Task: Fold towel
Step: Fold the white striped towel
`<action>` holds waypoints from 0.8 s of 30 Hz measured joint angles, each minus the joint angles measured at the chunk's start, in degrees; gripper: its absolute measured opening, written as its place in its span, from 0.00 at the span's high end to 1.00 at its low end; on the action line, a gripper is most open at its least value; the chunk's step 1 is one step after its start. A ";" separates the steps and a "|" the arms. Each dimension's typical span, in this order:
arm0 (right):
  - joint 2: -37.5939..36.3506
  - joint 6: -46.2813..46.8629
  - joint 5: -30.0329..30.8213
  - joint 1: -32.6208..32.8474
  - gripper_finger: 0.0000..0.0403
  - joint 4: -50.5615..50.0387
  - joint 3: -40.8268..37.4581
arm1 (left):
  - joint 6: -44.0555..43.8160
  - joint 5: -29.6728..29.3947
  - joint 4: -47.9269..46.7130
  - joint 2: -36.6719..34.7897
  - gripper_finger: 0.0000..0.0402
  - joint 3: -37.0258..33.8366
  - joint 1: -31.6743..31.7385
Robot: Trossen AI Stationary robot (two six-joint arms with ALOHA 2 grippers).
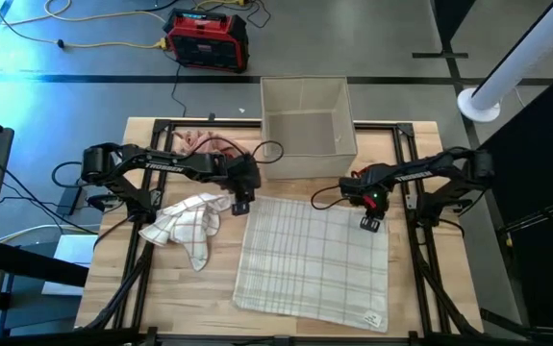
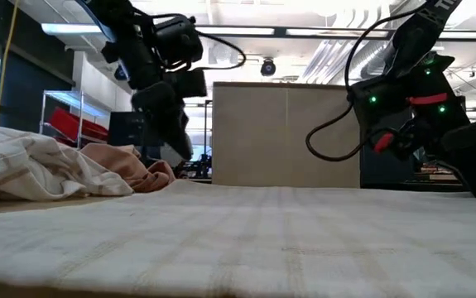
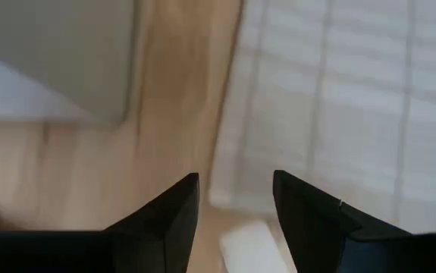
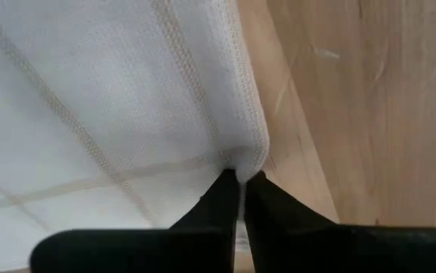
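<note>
A white towel with faint checked lines [image 1: 314, 259] lies spread flat on the wooden table. My left gripper [image 1: 241, 204] hovers open over the towel's far-left corner; in the left wrist view its fingers [image 3: 235, 182] stand apart above the towel's edge [image 3: 225, 193]. My right gripper [image 1: 369, 224] is at the towel's far-right corner, shut on it [image 4: 240, 178]. In the low view the towel [image 2: 246, 240] fills the foreground, with both grippers above its far edge. My right gripper pinches the towel's far-right corner [image 4: 252, 155] between its two fingers, coming from above and pointing down. The cloth puckers at the fingertips. The rest of the towel lies flat on the table.
A second, crumpled checked towel [image 1: 189, 223] lies left of the spread one, and a pink cloth [image 1: 204, 144] lies beyond it. An open beige box [image 1: 307, 115] stands at the table's far edge. A red device [image 1: 207, 38] sits on the floor behind.
</note>
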 joint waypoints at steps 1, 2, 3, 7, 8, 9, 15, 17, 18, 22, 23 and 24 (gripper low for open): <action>0.00 -0.01 0.03 0.01 0.99 0.01 0.00 | 0.36 0.87 1.33 0.37 0.57 0.00 0.01; 0.00 -0.02 0.01 0.02 0.99 0.02 0.02 | 0.48 1.42 2.34 0.80 0.56 0.02 0.02; 0.00 -0.02 0.01 0.02 1.00 0.04 0.02 | 0.55 1.62 2.60 1.58 0.55 0.02 0.04; 0.00 -0.02 0.01 0.06 1.00 0.08 0.02 | 0.17 1.29 2.47 6.04 0.50 0.02 0.05; 0.00 -0.02 0.11 0.24 1.00 0.10 0.02 | 0.06 1.03 2.55 7.22 0.49 0.02 0.05; 0.00 -0.02 0.22 0.48 1.00 0.13 0.02 | -0.33 0.79 2.79 8.29 0.48 0.01 0.05; 0.00 0.06 0.67 2.08 1.00 0.15 0.09 | -4.18 -1.99 3.21 11.36 0.53 0.17 0.01; 0.00 0.74 0.80 2.52 1.00 0.21 0.13 | -4.86 -2.25 2.04 11.47 0.60 0.28 0.02; -0.01 1.06 0.77 2.73 1.00 0.28 0.13 | -4.99 -2.40 0.89 11.27 0.65 0.31 -0.01; -0.43 3.20 0.55 4.30 1.00 0.88 0.38 | -5.59 -2.51 -4.04 9.48 0.92 0.19 -0.45; -0.82 3.80 0.36 4.88 1.00 1.30 0.54 | -5.97 -2.46 -5.67 8.87 0.96 0.11 -0.57; -1.47 4.76 0.34 5.56 1.00 1.47 0.81 | -6.80 -2.42 -7.25 8.07 0.97 0.02 -0.83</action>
